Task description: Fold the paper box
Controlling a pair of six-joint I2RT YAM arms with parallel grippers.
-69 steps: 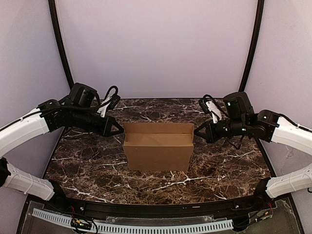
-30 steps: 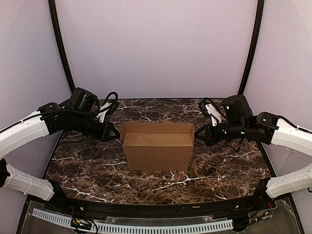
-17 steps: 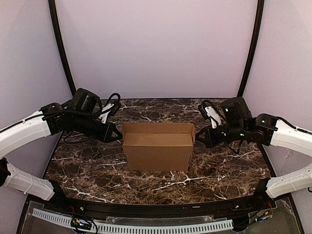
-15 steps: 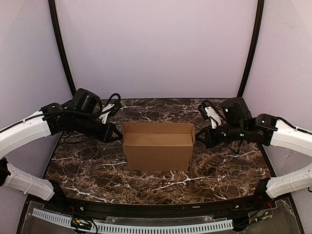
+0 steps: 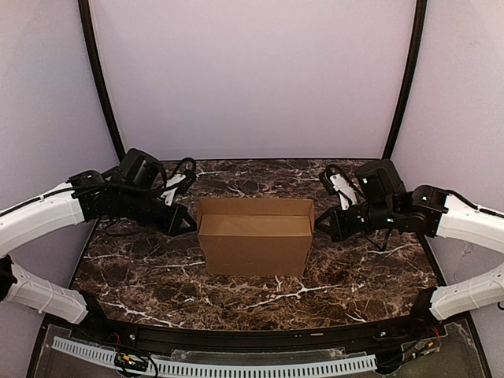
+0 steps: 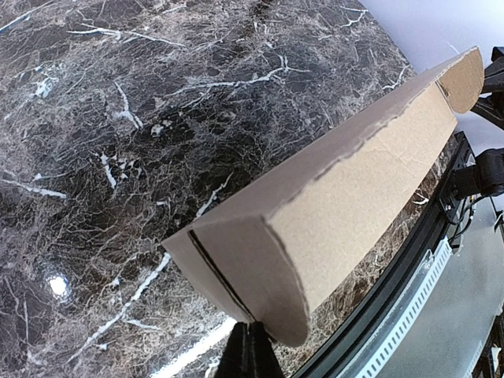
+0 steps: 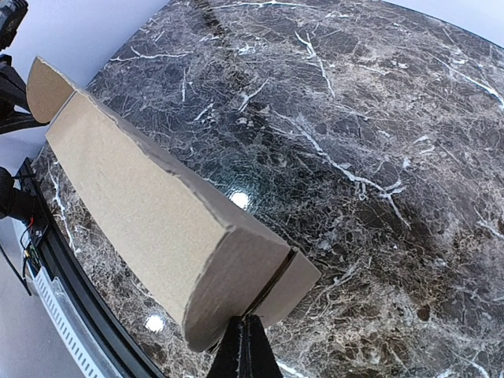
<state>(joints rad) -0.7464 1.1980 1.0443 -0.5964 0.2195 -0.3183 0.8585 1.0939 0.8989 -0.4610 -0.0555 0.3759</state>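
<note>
**Ana:** Dark veined marble tabletop (image 5: 142, 268) from above: where was the plain brown cardboard box (image 5: 256, 240)?

**Ben:** Centre. The left gripper (image 5: 187, 223) sat at its 9 o'clock end, the right gripper (image 5: 319, 224) at 3 o'clock.

**Ana:** Left wrist?

**Ben:** Jaws pinched together, empty, at 6 o'clock by the box's end.

**Ana:** Right wrist?

**Ben:** Likewise closed on nothing, at 6 o'clock.

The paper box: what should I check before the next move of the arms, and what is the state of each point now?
1. Paper box stands on the table: ok.
2. Left fingers shut, at the box's left end: ok.
3. Right fingers shut, at its right end: ok.
4. Rounded end flaps tucked in: not ok, both lie outside.
5. Fingers touching the flaps: cannot tell.
</note>
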